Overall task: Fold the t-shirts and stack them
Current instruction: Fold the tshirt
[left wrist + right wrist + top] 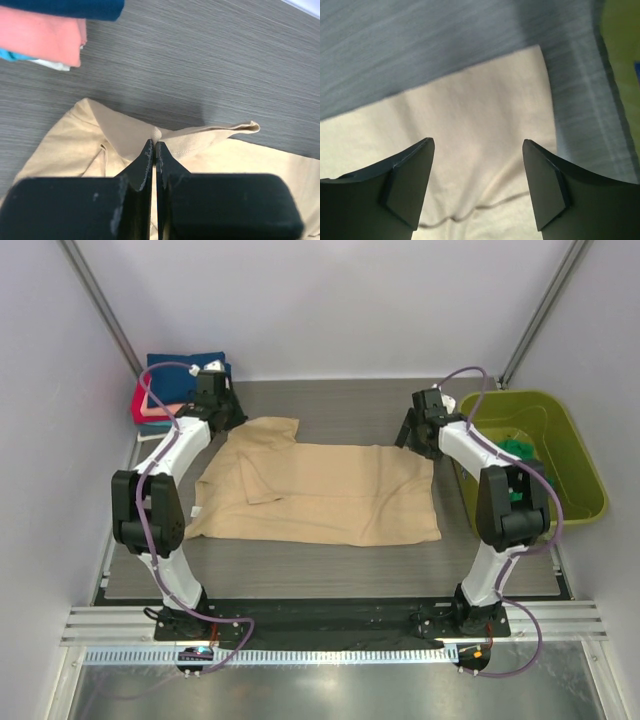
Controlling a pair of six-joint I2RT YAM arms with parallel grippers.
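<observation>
While the left jaws pinch the tan t-shirt (pixel 330 495), spread on the desk (pixel 340 405), at its ten o'clock sleeve and the right jaws stand open above its two o'clock corner, a square fold likely needs both edges carried level.

Right wrist view blurred; lime tub (pixel 620 45) cut by right edge. Folded tee stack (pixel 165 390), table (pixel 330 565) far-left corner, partly behind left arm (pixel 180 445). Green tee (pixel 516 447) in tub half hidden by right arm (pixel 505 505). Tan tee (pixel 60 150) edge vanishes btwn left gripper (pixel 154 144) fingers.
</observation>
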